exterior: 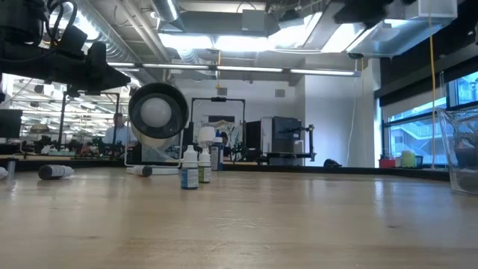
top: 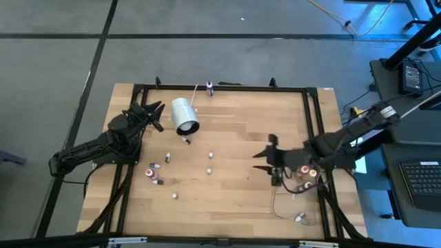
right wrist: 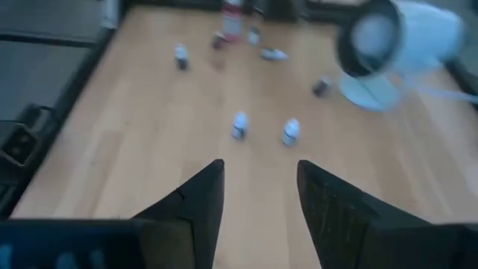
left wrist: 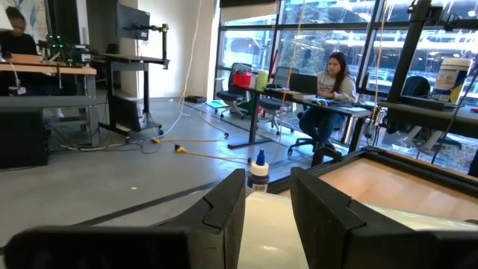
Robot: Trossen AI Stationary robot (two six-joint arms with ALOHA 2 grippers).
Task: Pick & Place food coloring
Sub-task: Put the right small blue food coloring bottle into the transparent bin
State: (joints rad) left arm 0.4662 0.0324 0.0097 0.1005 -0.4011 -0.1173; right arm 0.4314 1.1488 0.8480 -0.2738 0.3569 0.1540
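Note:
Several tiny food coloring bottles (top: 167, 157) are scattered over the left half of the wooden table, some upright on their bases, some lying on their sides. Two stand together (exterior: 190, 168); in the right wrist view they are ahead of the fingers (right wrist: 239, 125). More bottles with red and orange contents (top: 304, 172) sit under the right arm. My right gripper (top: 265, 156) (right wrist: 258, 194) is open above bare wood right of centre and points toward the table's left. My left gripper (top: 157, 116) (left wrist: 267, 205) is open, just short of the white cylinder (top: 185, 116) (left wrist: 261, 232).
The white cylinder (exterior: 157, 112) is a lamp's head, held up over its base near the far-left part of the table, open end toward the near edge. One bottle (top: 209, 87) (left wrist: 258, 170) stands at the far rail. A clear container (exterior: 459, 149) shows at the right. A dark frame (top: 313, 117) borders the table.

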